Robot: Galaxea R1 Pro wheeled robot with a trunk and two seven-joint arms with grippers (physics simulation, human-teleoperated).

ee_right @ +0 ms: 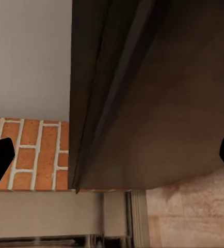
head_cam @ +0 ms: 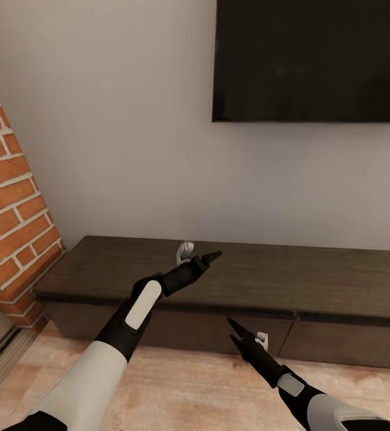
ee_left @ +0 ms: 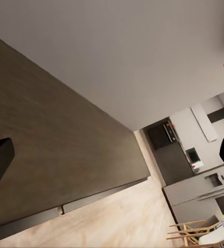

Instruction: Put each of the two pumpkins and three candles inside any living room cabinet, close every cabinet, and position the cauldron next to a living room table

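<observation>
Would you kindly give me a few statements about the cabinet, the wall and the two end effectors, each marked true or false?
1. The left end effector is above the top of the cabinet. True.
2. The right end effector holds a pumpkin. False: it is open and empty, in front of the cabinet's front.
3. A dark TV hangs on the wall above the cabinet. True.
4. The brick fireplace stands at the cabinet's right end. False: it is at the left end in the head view.
5. A candle stands on the cabinet top. False: the visible top is bare.
</observation>
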